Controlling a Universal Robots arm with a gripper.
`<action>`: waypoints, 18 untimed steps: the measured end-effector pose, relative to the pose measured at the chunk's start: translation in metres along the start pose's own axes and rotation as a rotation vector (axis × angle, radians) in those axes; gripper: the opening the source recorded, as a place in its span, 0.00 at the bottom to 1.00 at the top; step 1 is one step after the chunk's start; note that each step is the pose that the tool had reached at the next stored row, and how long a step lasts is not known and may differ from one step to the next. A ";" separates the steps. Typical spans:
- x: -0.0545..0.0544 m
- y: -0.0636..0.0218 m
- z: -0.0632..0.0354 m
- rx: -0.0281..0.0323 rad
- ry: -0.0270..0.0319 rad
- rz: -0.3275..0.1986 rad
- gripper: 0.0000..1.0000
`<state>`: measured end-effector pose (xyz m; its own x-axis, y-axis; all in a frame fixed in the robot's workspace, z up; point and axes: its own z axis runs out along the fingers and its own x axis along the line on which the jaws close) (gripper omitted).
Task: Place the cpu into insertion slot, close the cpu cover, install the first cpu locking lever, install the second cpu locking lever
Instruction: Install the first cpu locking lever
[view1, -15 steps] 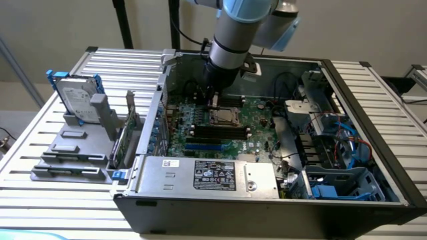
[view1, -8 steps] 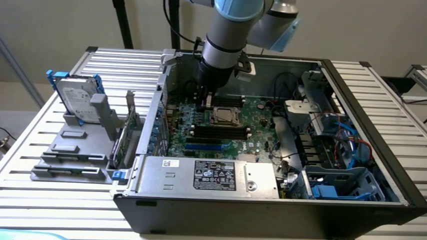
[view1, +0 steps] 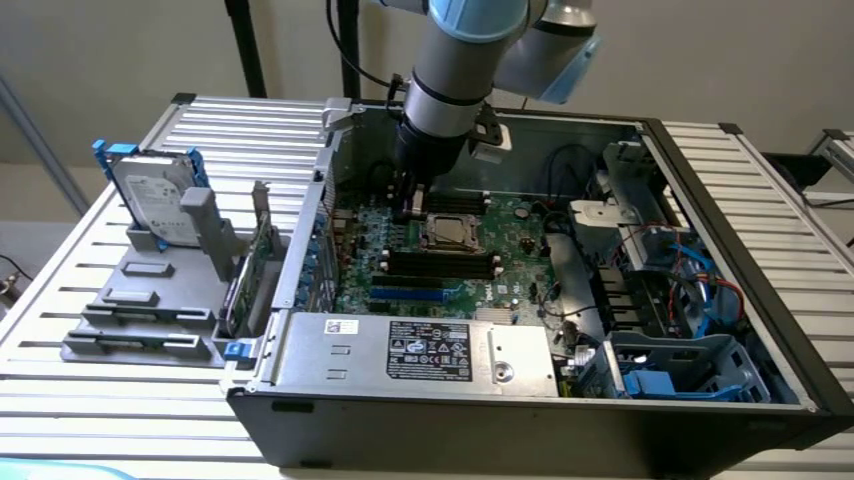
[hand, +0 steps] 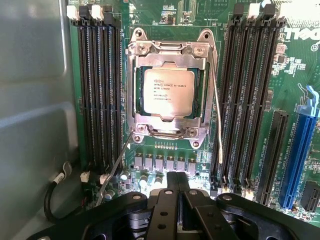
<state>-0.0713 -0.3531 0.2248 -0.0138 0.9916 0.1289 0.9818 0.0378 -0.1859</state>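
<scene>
The arm (view1: 447, 100) is a smooth grey tube. It points straight down from the upper middle of the exterior view into the open black case (view1: 534, 430). Its black gripper (view1: 411, 210) has its fingers pressed together and holds nothing. It hangs just beside the slot (hand: 206, 36), toward the exterior view's left. The cpu (hand: 168, 91) is a flat, shiny square with tiny print. It lies in the slot, near the middle of the green board (hand: 165, 15). The cover (hand: 169, 50), a thin silver frame with a square hole, lies flat around it. Two thin wire levers (hand: 218, 125) slant away from the frame.
</scene>
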 end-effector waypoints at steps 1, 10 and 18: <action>0.000 0.0000 0.0000 0.0000 0.0000 0.000 0.11; -0.001 -0.0029 -0.0014 -0.0008 0.0105 0.004 0.11; -0.001 -0.0089 -0.0117 -0.0061 0.0569 0.036 0.11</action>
<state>-0.0778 -0.3558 0.2377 0.0319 0.9836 0.1775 0.9827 0.0016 -0.1854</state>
